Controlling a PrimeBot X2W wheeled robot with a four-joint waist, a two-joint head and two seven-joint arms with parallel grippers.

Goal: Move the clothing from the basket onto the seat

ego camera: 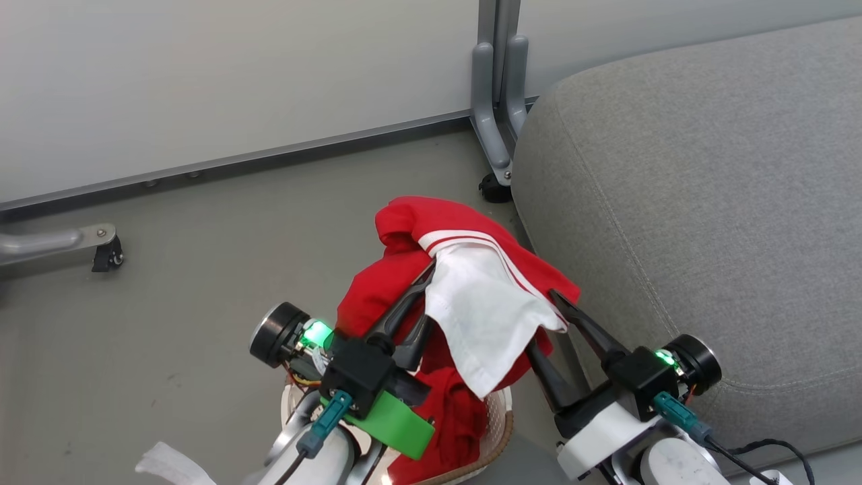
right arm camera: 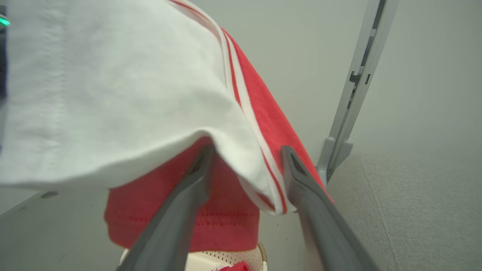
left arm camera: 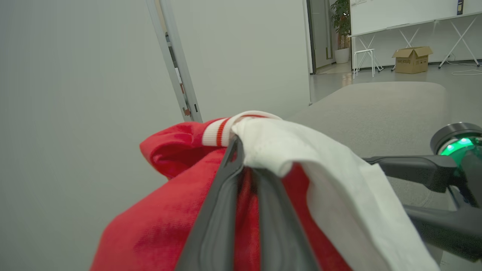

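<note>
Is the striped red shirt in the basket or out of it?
Out: striped garment hangs bunched from the shut left end effector, above the basket.

Soft even light, faint shadows, clothing [right arm camera: 94, 94] blurred in wrist views, edges perhaps bowed

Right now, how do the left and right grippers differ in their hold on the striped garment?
The left gripper is shut, pinching the striped garment up above the basket; the right gripper is open and grips nothing. The left gripper's fingers press together on cloth; the right gripper's stand apart with the garment's edge hanging between them. Both reach into the same garment.
</note>
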